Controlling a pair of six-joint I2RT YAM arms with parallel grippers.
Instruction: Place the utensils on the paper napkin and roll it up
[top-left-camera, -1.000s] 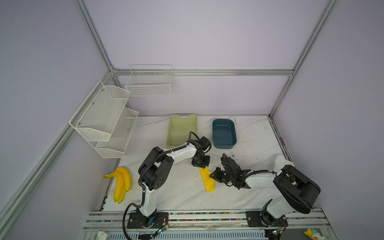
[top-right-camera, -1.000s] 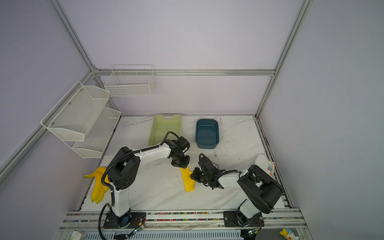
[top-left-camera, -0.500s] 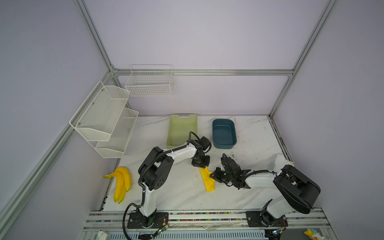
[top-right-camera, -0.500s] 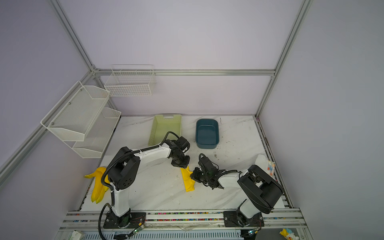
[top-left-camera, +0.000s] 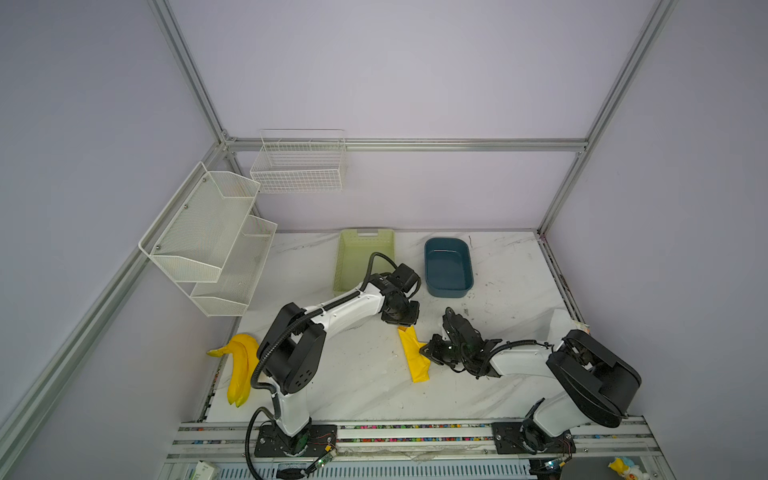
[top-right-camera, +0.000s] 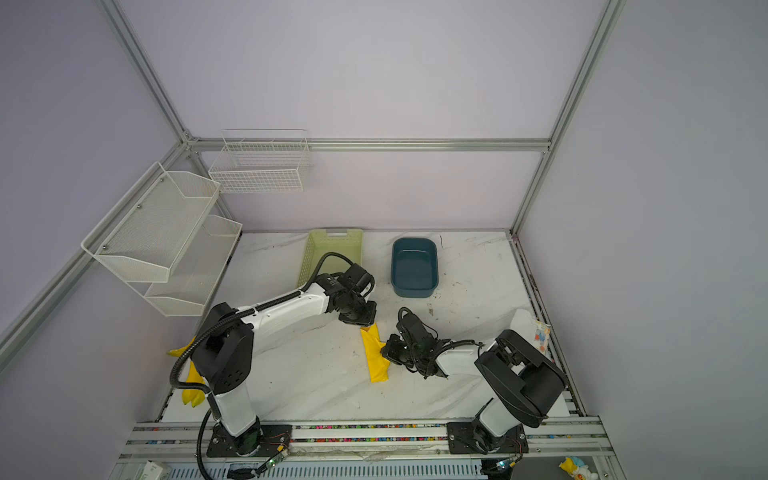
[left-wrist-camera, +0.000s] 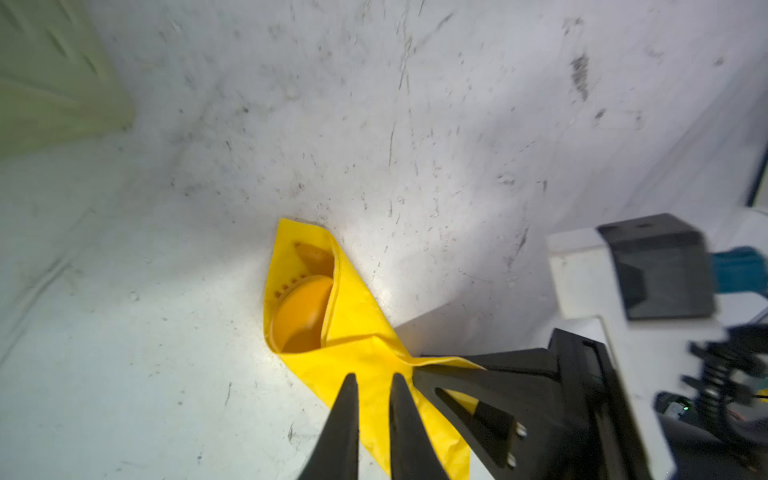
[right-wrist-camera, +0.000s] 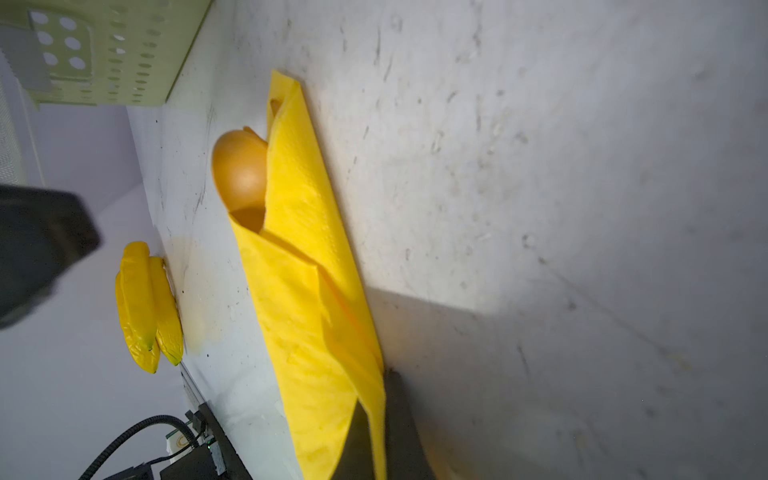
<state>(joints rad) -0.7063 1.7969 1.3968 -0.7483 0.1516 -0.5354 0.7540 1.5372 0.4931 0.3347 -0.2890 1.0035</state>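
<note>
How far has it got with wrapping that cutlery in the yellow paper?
Mostly done: the paper napkin is already wrapped around the utensils, their tips peeking out. In hand: the right pincer pinches its loose flap. Remaining: tucking that flap down, probably.

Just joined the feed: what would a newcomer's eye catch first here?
The yellow napkin, rolled mid-table between both grippers, with a spoon bowl peeking from its open end. The right gripper pinches the roll's edge; the left gripper hangs at its far end. Bananas lie far left.
</note>
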